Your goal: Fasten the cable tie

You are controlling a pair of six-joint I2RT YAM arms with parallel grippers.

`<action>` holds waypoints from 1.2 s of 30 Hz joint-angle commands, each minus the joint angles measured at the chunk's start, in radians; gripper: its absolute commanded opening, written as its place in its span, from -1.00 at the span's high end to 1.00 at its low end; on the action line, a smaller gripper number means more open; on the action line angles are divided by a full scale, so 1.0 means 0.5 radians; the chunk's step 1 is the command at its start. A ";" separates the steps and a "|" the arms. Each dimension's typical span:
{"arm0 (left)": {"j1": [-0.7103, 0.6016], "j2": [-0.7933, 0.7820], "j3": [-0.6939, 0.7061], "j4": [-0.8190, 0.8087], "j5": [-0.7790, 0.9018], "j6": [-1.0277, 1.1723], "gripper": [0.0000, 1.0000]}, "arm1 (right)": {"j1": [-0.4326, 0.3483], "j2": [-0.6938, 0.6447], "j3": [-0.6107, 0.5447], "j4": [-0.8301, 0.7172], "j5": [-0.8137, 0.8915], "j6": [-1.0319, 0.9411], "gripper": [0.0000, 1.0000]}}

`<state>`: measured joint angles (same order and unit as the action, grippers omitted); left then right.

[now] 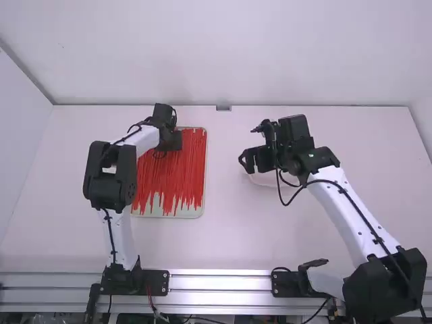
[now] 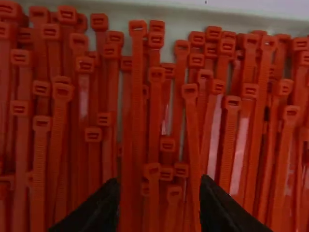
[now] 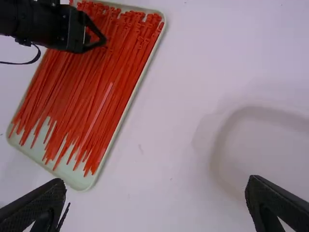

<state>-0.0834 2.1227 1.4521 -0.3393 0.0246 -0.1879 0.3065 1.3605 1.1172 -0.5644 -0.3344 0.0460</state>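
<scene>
Many red cable ties (image 1: 172, 172) lie side by side on a pale green tray (image 1: 169, 214) left of the table's middle. My left gripper (image 1: 161, 152) hangs low over the far end of the pile, open. Its view shows the ties' square heads (image 2: 149, 72) close below, with the dark fingers (image 2: 96, 212) straddling a few ties and holding none. My right gripper (image 1: 255, 156) hovers right of the middle, open wide and empty. From there I see the ties (image 3: 91, 87), the tray's rim (image 3: 72, 179) and the left gripper (image 3: 94, 38) at the pile's head end.
A shallow white dish (image 1: 260, 179) sits on the white table just under the right gripper, and its rim (image 3: 260, 113) shows faintly in the right wrist view. Bare table lies between tray and dish and toward the front.
</scene>
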 commanded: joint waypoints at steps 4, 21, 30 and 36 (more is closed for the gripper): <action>0.006 0.036 0.026 0.032 -0.105 -0.048 0.29 | -0.010 0.014 0.063 0.002 -0.002 0.002 -0.98; 0.005 0.064 0.026 0.121 -0.083 -0.048 0.49 | -0.009 0.014 0.063 -0.002 -0.002 0.002 -0.98; 0.006 0.099 0.026 0.130 -0.082 -0.048 0.51 | -0.009 0.014 0.063 -0.002 -0.002 0.002 -0.99; -0.017 0.150 0.026 0.134 -0.084 -0.049 0.57 | -0.009 0.014 0.063 -0.002 -0.001 0.003 -0.98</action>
<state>-0.0849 2.1647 1.4525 -0.2657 -0.0128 -0.2104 0.3065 1.3605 1.1172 -0.5640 -0.3336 0.0452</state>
